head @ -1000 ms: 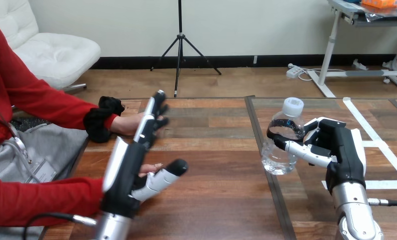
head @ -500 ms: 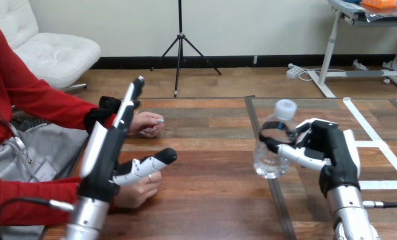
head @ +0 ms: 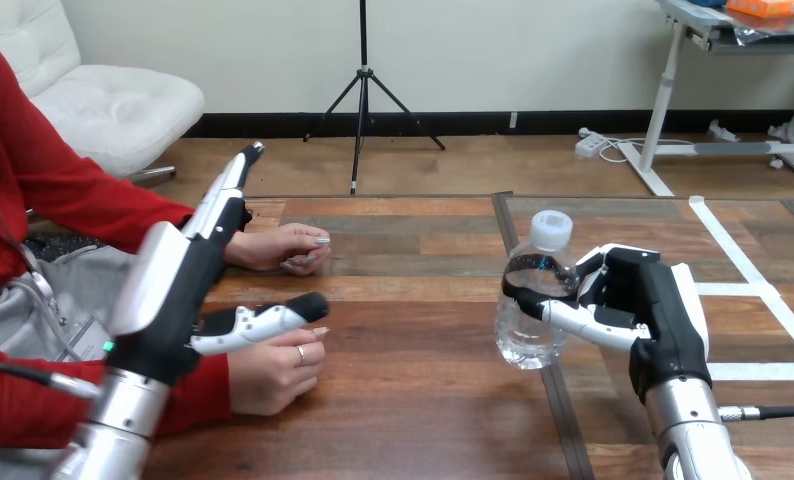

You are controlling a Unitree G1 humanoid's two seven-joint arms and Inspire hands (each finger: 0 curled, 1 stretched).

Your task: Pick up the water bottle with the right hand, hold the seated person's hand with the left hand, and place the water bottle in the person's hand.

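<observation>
Right hand (head: pixel 641 305): fingers and thumb wrapped tight round the water bottle (head: pixel 531 318), high on its body.
Water bottle: upright, white cap up, just left of the palm, over the wooden table (head: pixel 423 400); can't tell if its base touches.
Left hand (head: pixel 173 285): fingers straight, pointing away, thumb out to the right.
Person's nearer hand (head: pixel 271 372): directly under that thumb, loosely curled; contact unclear.
Person's farther hand (head: pixel 288 247): just right of the fingers, on the table.

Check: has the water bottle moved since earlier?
Yes. The water bottle, in the right hand, shifted left, from right of the table's dark seam to over it.
</observation>
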